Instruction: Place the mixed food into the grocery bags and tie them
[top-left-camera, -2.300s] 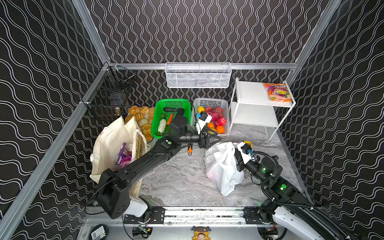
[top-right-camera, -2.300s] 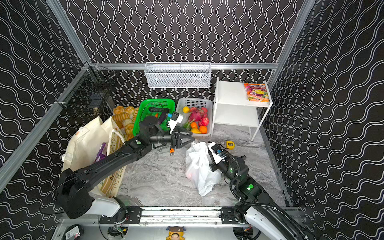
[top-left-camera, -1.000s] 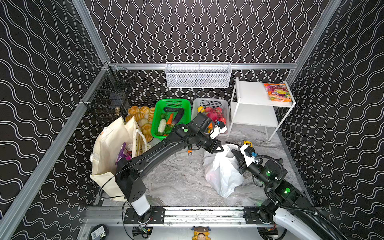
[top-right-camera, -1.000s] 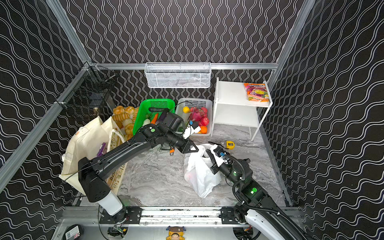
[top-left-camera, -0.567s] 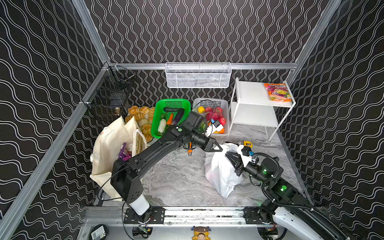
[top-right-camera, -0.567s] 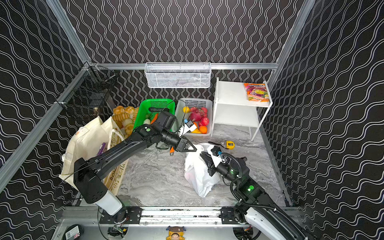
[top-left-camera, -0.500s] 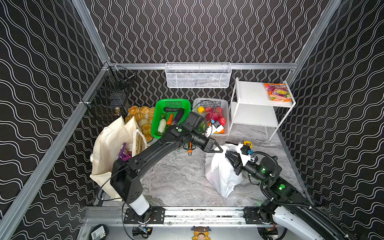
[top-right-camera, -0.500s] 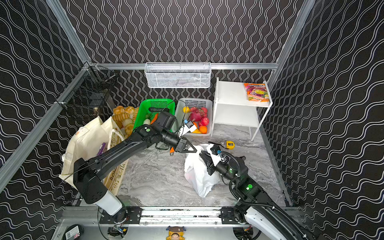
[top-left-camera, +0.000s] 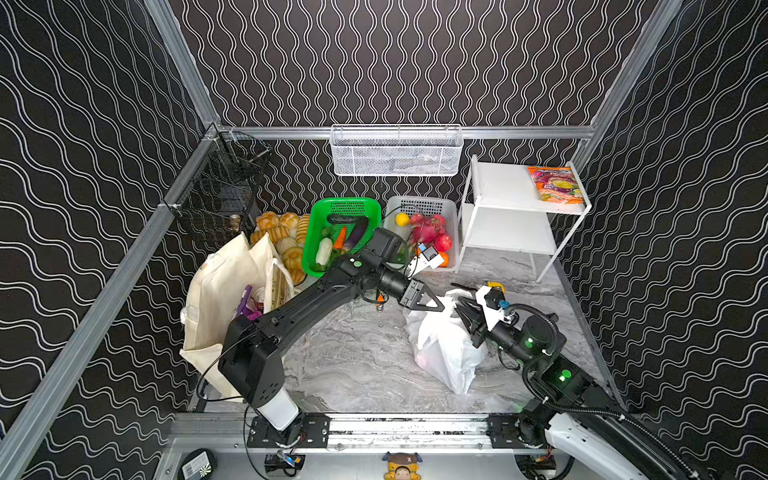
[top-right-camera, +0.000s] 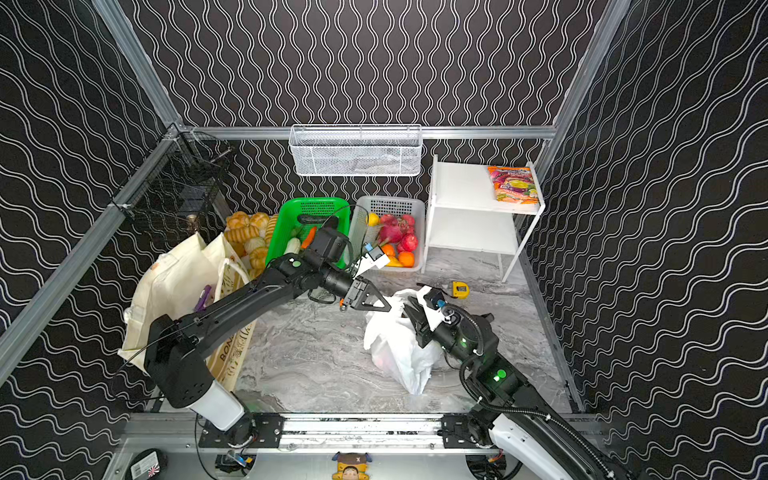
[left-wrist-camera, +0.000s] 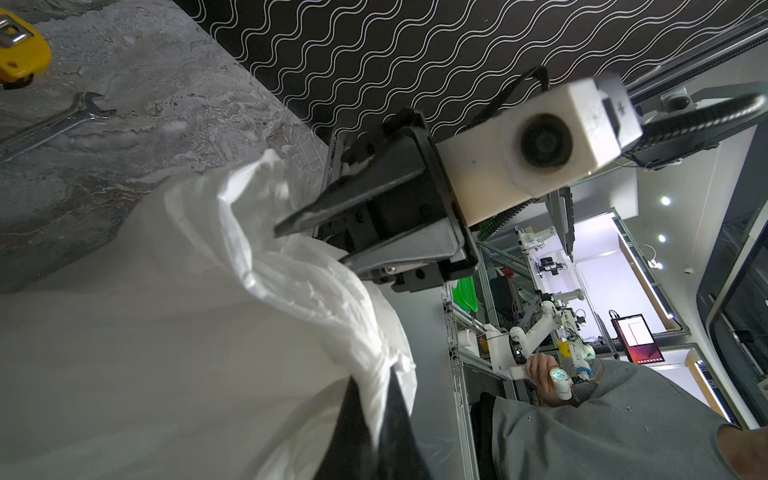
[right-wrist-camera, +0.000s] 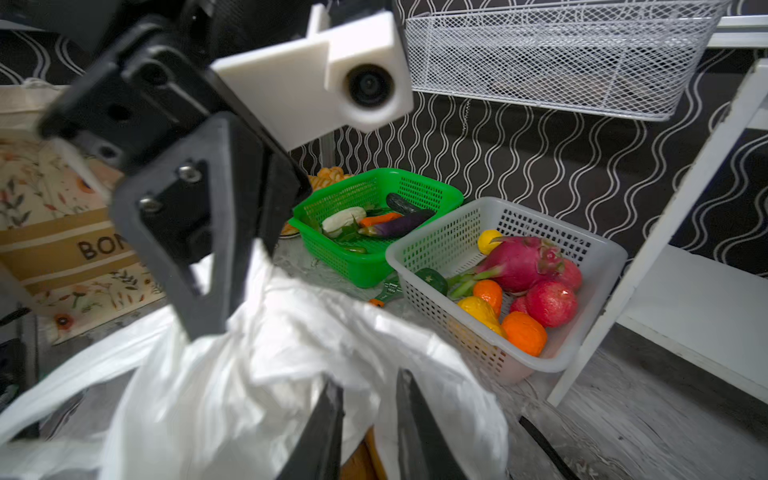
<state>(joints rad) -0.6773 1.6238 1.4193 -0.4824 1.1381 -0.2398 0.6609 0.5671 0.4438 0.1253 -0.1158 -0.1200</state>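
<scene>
The white plastic bag (top-left-camera: 442, 353) stands on the grey marbled table (top-left-camera: 353, 365), a little right of the middle. It is full, its top is crumpled, and both arms meet over its mouth. The left fingers (top-left-camera: 436, 306) are clenched on a fold of the bag's upper edge, and in the left wrist view the thin plastic is pinched at their tip. The right fingers (top-left-camera: 465, 309) reach in from the opposite side and stand parted, with a clear gap between them. Loose plastic lies at their tips, but they do not squeeze it. What is inside this bag I cannot tell. The cream canvas bag (top-left-camera: 216, 291) stands open at the left edge of the table, well apart from the plastic one, and a purple packet (top-left-camera: 245, 299) shows inside it. Against the back wall a green basket (top-left-camera: 348, 202) holds vegetables, and just beside it a white basket (top-left-camera: 419, 201) holds fruit. In the back right corner stands a white shelf (top-left-camera: 498, 187) with a colourful packet (top-left-camera: 555, 183) on top. A small yellow tape measure (top-right-camera: 460, 289) lies on the table near the plastic bag.
</scene>
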